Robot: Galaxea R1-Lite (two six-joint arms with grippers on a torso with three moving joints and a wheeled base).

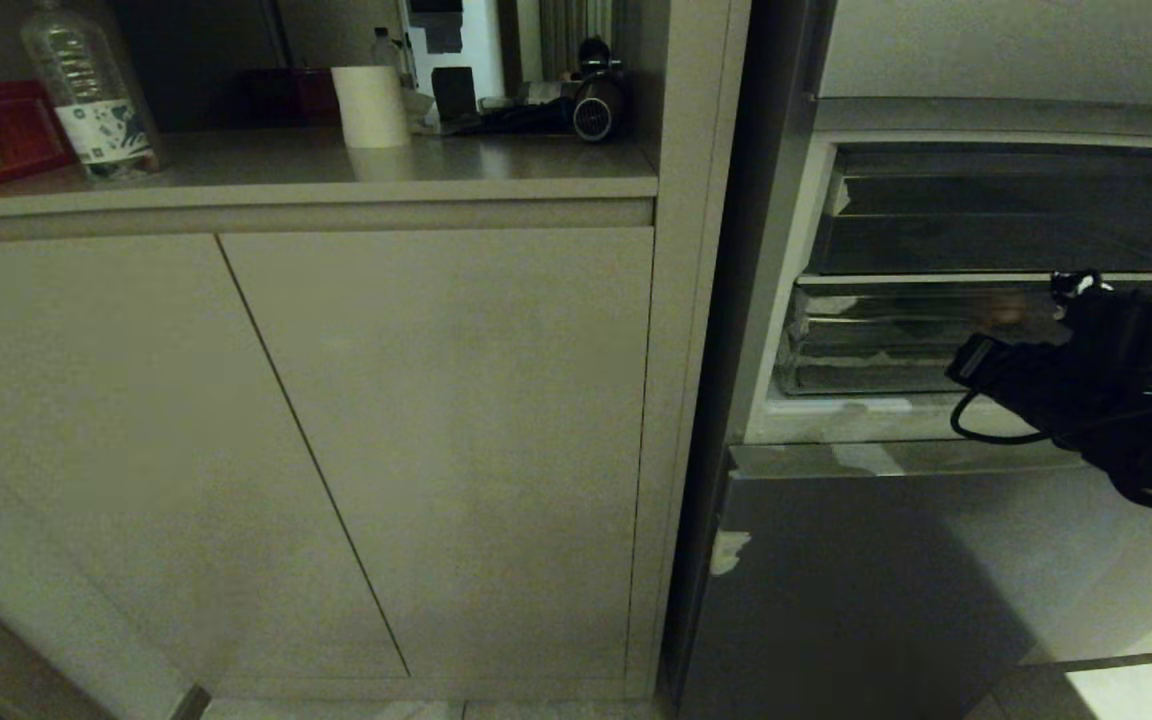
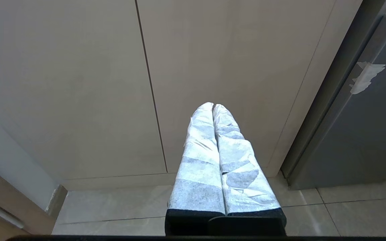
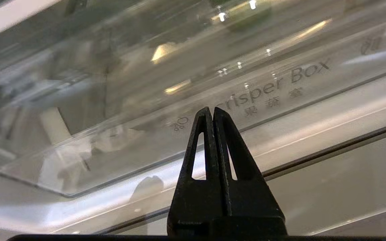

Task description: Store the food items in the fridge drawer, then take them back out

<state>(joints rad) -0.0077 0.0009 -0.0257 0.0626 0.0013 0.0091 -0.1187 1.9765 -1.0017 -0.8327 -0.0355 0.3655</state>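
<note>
Reaching for the wide clear plastic fridge drawer (image 3: 193, 77) with nothing held yet.

The black right gripper (image 3: 212, 110) has its two fingers pressed tight together, empty, pointing at the drawer's front wall near the faint "Crisper Box" letters. The drawer sits pushed in on the low shelf of the open grey fridge (image 1: 936, 560), its long side running across the fridge, front facing out. I think pulling it open is the step now; for that the fingers must hook or grab its front edge. The left gripper (image 2: 213, 106), wrapped in white tape, is closed too, parked by the beige cupboard doors (image 1: 336, 450). No food shows clearly.
</note>
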